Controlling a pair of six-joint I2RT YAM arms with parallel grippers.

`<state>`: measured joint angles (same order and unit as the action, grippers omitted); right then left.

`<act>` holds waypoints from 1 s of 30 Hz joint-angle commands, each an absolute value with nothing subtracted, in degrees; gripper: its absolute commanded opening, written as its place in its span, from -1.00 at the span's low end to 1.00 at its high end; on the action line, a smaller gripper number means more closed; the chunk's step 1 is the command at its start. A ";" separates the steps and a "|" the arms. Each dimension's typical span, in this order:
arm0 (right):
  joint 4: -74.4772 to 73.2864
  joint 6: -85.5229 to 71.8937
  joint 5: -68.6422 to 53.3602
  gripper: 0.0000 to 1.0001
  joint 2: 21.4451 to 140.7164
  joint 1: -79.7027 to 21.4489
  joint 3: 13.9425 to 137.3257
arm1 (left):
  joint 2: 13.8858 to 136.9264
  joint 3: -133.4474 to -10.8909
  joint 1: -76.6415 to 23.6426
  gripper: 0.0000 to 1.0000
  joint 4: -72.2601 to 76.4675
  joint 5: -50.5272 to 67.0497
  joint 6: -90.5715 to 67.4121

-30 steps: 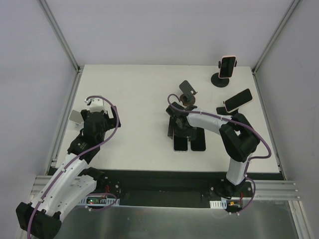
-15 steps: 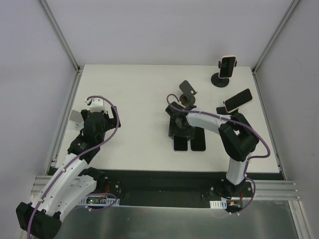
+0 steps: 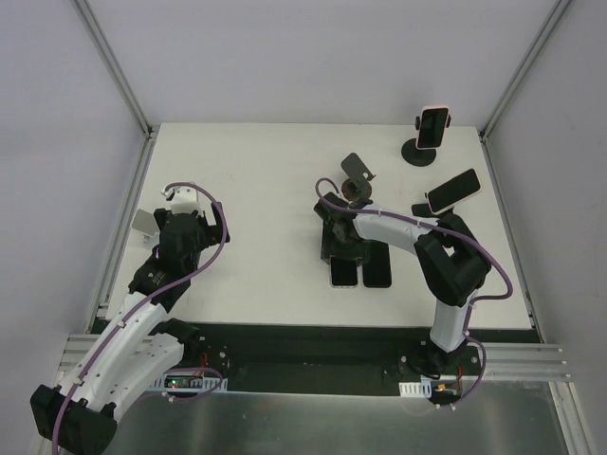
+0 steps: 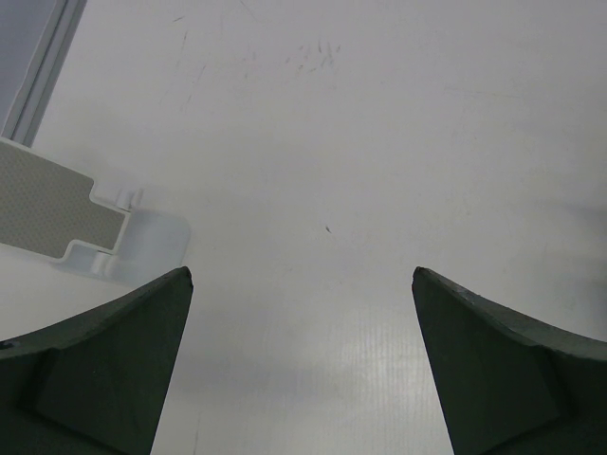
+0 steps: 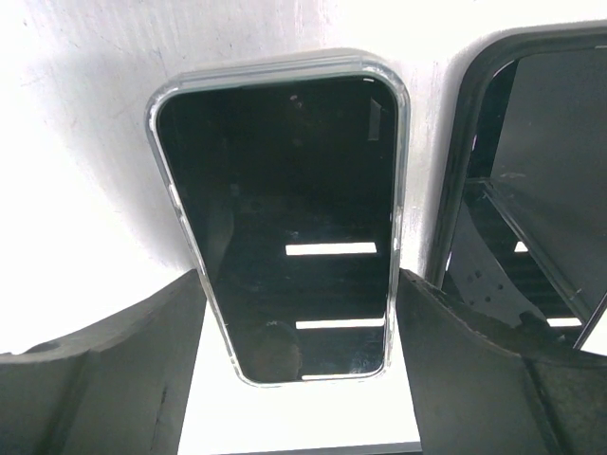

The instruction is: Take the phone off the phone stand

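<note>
On the white table (image 3: 256,190), seen from above, the right arm stretches in toward the middle and its claw (image 5: 299,284) hangs low over two phones lying flat, side by side. In the close view from that wrist, the claw is spread wide. One dark finger (image 5: 104,379) sits on each side of the near end of a clear-edged phone (image 5: 285,190), which lies face up on the table. The fingers are very close to its edges, but I cannot tell whether they touch it. A black-edged phone (image 5: 531,171) lies just beside it on the right.

Just behind the right claw stands an empty dark stand (image 3: 358,173), so the clear-edged phone looks to be already off its stand and set down, with nothing pinching it now.

At the back right corner, a pink-edged phone (image 3: 434,126) sits upright in a round-based stand (image 3: 418,154). Nearer, a tilted phone (image 3: 453,190) rests on a low stand (image 3: 421,209). If those two are part of the job, they are left to do.

On the left side, the left claw (image 4: 302,284) is also spread and holds nothing. It hovers over bare table beside a small white stand (image 4: 57,210), well apart from all the phones.
</note>
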<state>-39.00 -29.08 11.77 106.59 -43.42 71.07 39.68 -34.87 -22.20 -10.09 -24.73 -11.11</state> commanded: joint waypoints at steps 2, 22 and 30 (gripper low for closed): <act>-38.76 -26.46 14.24 0.67 104.16 -42.89 74.00 | 38.94 -34.72 -22.68 0.98 -8.17 -26.10 -10.37; -28.30 14.58 -11.94 0.96 101.50 -21.63 88.58 | 39.90 -34.98 -22.59 0.98 -8.09 -17.32 -9.32; -27.07 28.02 -21.08 0.93 109.50 -15.73 97.01 | 39.29 -35.68 -22.59 0.98 -8.53 -14.33 -9.14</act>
